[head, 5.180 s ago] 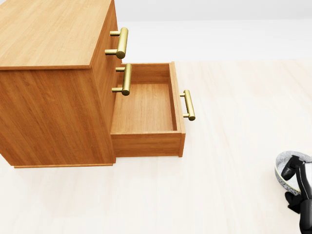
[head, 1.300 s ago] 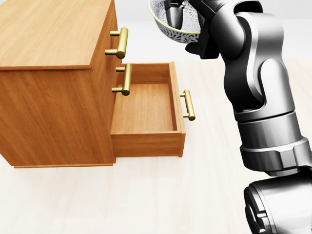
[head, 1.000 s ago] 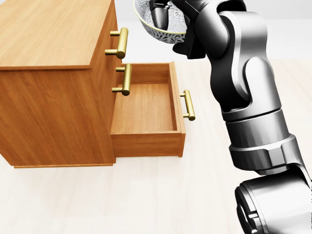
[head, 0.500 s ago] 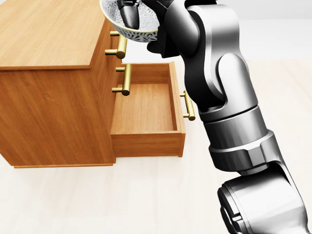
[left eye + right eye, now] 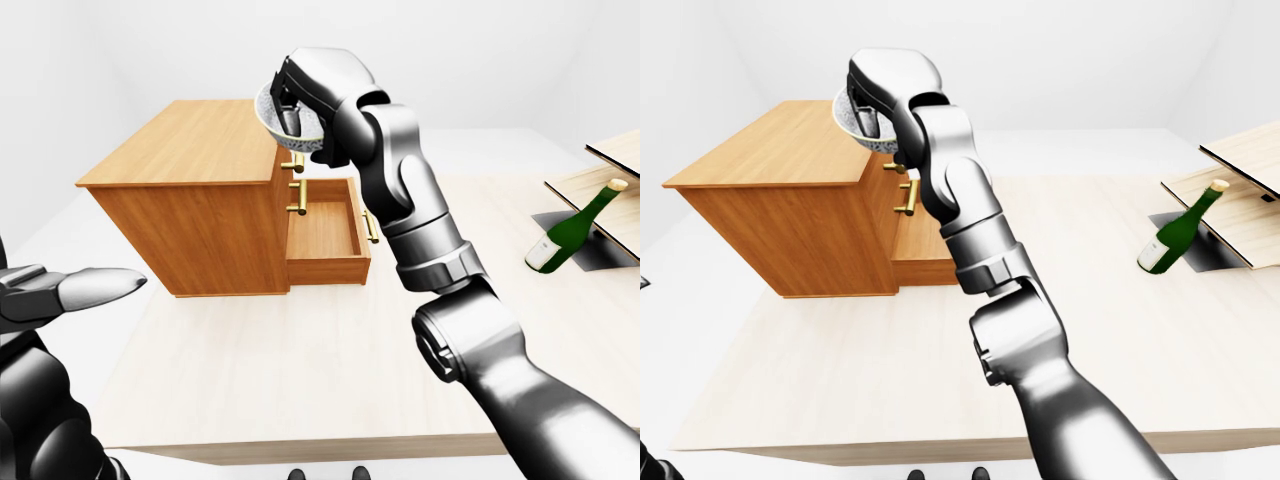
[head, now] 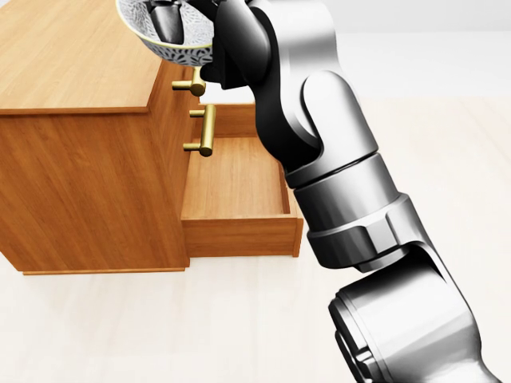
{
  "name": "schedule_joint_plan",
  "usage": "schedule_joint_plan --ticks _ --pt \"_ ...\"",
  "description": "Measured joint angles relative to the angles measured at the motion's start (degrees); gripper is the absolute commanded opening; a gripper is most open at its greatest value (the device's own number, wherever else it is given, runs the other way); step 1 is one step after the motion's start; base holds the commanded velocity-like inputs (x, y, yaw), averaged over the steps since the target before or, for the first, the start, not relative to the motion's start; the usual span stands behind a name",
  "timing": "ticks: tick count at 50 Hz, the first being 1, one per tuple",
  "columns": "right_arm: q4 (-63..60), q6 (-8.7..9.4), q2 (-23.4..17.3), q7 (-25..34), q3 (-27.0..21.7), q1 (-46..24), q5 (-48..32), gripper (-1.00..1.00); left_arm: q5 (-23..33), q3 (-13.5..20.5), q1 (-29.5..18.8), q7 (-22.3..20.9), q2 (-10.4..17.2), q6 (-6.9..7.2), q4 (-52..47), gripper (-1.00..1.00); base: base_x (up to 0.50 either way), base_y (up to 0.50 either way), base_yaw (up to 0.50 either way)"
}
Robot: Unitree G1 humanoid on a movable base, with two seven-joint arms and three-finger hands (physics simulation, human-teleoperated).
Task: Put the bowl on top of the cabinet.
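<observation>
The pale wooden tabletop [image 5: 300,370] spreads under everything, and the wooden cabinet [image 5: 190,200] stands on it at the left of the left-eye view. My right arm [image 6: 335,191] rises across the head view from the bottom right, covering part of the bottom drawer [image 6: 235,183], which is pulled out and bare inside. My left hand [image 5: 70,290] hangs low at the left edge, fingers stretched out and holding nothing. A green bottle [image 5: 570,230] leans far to the right. My right hand [image 5: 310,85] is clasped over the rim of the patterned bowl [image 6: 172,48], which it holds tilted in the air just above the drawer-side edge of the cabinet's top, over the brass handles [image 6: 206,132]
</observation>
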Motion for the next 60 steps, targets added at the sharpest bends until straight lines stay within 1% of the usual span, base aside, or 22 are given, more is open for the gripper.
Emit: schedule_joint_plan --ticks 25,60 --pt "10.1 0.00 2.5 -4.6 0.8 -6.4 1.2 -1.00 -1.1 0.3 -0.1 0.6 0.4 0.00 -0.3 1.00 0.00 0.00 0.00" --pt "17.8 0.00 7.3 -9.2 2.2 -8.8 0.5 -1.00 -2.5 0.8 -0.2 1.4 0.9 0.00 -0.8 1.00 0.00 0.00 0.00"
